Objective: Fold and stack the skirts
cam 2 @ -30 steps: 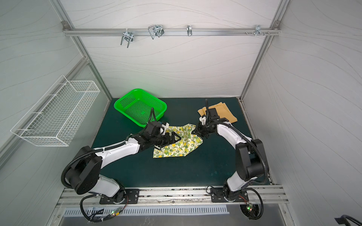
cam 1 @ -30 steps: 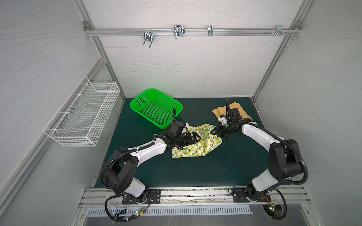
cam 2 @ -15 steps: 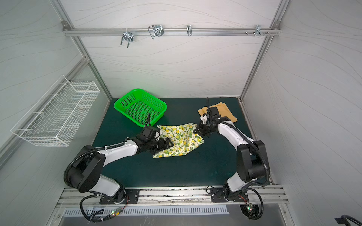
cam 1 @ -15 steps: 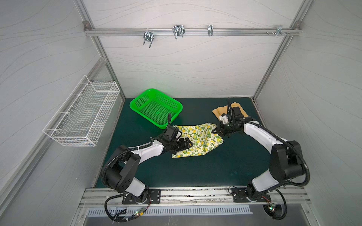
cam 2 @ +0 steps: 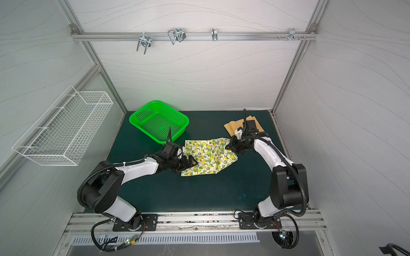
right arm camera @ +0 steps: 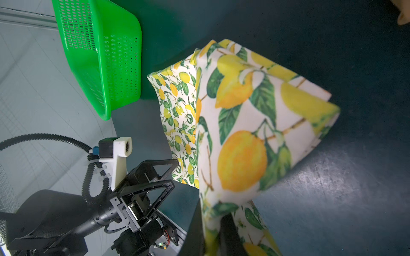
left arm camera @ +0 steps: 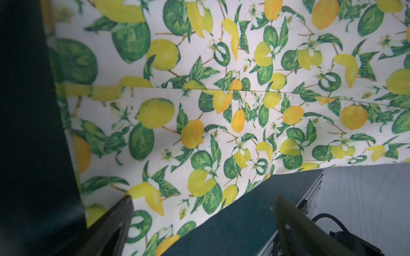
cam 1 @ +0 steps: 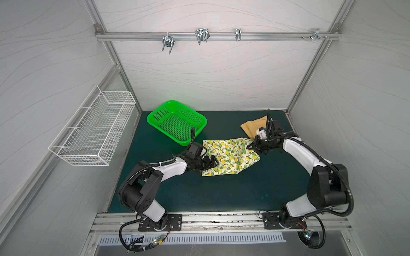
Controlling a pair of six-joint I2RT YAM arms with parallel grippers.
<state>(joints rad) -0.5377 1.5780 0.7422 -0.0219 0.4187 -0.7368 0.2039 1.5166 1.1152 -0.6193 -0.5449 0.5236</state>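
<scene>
The lemon-print skirt (cam 1: 230, 155) (cam 2: 208, 155) lies spread on the green mat in both top views. Its right corner is raised, and my right gripper (cam 1: 251, 146) (cam 2: 230, 145) (right arm camera: 210, 232) is shut on that corner of the lemon skirt (right arm camera: 244, 133). My left gripper (cam 1: 213, 164) (cam 2: 193, 163) (left arm camera: 203, 212) stands open low over the skirt's left near edge, with cloth (left arm camera: 221, 110) and bare mat between its fingers. The mustard-orange skirt (cam 1: 255, 127) (cam 2: 235, 126) lies folded at the back right, partly hidden behind the right wrist.
A green perforated basket (cam 1: 177, 122) (cam 2: 158, 120) (right arm camera: 106, 55) stands at the back left of the mat, close to the lemon skirt's far left corner. A white wire basket (cam 1: 95, 130) hangs on the left wall. Enclosure walls close in on both sides.
The lemon skirt has stayed spread out. My left gripper, open throughout, drew back to the skirt's near left edge. The right gripper shifted slightly right, still holding the corner.
</scene>
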